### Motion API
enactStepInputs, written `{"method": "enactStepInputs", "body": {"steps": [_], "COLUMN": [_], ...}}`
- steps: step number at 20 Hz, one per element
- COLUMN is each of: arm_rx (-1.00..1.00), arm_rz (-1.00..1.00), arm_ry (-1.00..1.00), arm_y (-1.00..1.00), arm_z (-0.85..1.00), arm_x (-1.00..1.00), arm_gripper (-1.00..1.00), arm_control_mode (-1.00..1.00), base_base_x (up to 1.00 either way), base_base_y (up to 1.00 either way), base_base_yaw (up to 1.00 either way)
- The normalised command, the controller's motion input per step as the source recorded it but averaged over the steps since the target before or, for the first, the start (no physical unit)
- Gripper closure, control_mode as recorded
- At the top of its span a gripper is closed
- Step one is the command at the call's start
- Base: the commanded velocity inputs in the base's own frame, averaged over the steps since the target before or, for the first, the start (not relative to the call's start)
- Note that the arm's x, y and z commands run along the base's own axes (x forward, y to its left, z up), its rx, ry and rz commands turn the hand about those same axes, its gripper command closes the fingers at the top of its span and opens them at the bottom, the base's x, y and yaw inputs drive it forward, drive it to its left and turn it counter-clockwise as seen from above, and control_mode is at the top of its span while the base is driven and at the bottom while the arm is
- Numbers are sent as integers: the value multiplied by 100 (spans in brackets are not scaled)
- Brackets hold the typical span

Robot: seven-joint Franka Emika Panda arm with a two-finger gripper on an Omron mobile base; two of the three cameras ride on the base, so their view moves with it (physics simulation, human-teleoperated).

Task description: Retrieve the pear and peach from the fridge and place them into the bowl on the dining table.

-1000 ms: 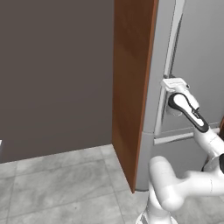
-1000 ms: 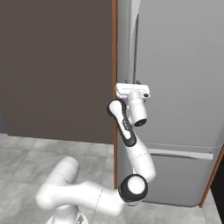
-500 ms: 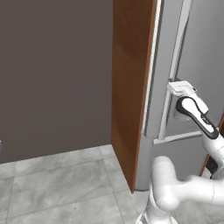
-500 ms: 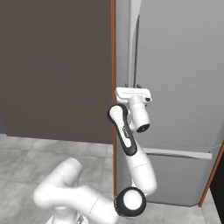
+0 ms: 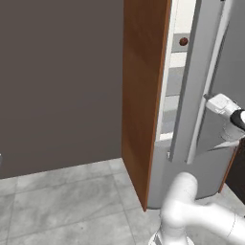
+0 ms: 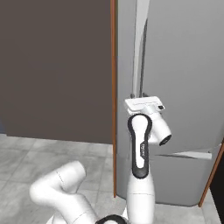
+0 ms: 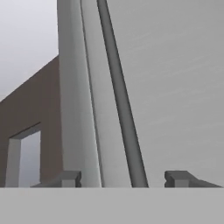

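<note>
The light-grey fridge (image 6: 183, 65) stands with its door (image 5: 203, 57) swung partly out, and white shelves (image 5: 174, 103) show through the gap. A small reddish-brown round thing (image 5: 183, 42) sits on an upper shelf; I cannot tell which fruit it is. My gripper (image 7: 124, 179) is at the long vertical handle (image 7: 118, 96), fingers apart on either side of the bar and open. The hand (image 6: 145, 105) sits at mid-height of the handle (image 6: 139, 43), and also shows at the door's outer edge (image 5: 220, 103). The pear, the bowl and the dining table are out of view.
An orange-brown wooden panel (image 5: 143, 95) flanks the fridge on its left, close to the opened door's gap. A dark grey wall (image 5: 57, 81) runs left of it. Grey floor tiles (image 5: 72, 201) lie in front. The lower drawer front (image 6: 175, 179) sits beneath the door.
The fridge door has swung further out and the gap to the interior has widened. My hand has travelled with the handle, to the right in the left base view.
</note>
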Motion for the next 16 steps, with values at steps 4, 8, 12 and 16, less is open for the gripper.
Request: {"method": "enactStepInputs", "body": {"steps": [4, 8, 12, 16], "arm_rx": [-22, -23, -22, -22], "arm_rz": [10, 7, 3, -1], "arm_ry": [-16, -15, -13, -12], "arm_y": [-100, -100, -100, -100], "arm_z": [0, -3, -4, -1], "arm_x": [-100, -100, -100, -100], "arm_gripper": [100, 100, 100, 100], "arm_control_mode": [-100, -100, -100, -100], "base_base_x": [0, 0, 0, 0], "base_base_y": [0, 0, 0, 0], "base_base_yaw": [0, 0, 0, 0]}}
